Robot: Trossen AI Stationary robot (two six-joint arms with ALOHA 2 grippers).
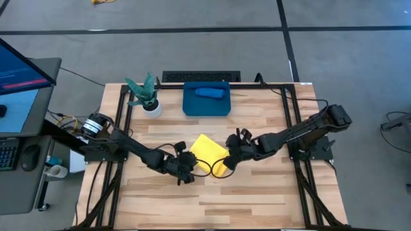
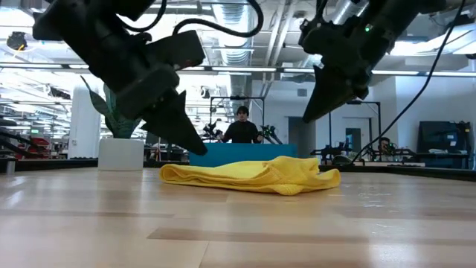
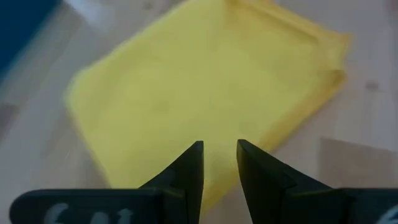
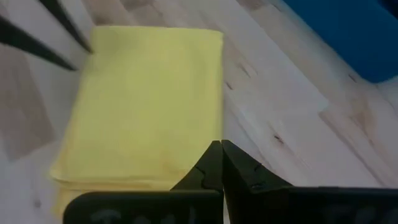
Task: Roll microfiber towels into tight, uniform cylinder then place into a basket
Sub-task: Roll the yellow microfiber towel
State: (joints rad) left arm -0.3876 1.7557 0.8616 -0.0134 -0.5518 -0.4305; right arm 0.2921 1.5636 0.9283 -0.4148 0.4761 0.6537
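Observation:
A yellow towel [image 1: 209, 155] lies folded and flat on the wooden table's middle, a low heap in the low view [image 2: 253, 175]. My left gripper [image 3: 219, 146] hovers just over the towel's near-left end [image 2: 197, 147], its fingers a little apart with nothing between them. My right gripper [image 4: 222, 146] is shut and hangs higher, above the towel's right end [image 2: 307, 117]. At the far side stands the teal basket [image 1: 191, 106], and a rolled blue towel [image 1: 210, 92] lies in it.
A white pot with a green plant [image 1: 151, 102] stands left of the basket. A monitor and keyboard [image 1: 19, 83] sit off the table's left. A person [image 2: 242, 128] is in the room behind. Bare wood lies toward the near edge [image 1: 212, 199].

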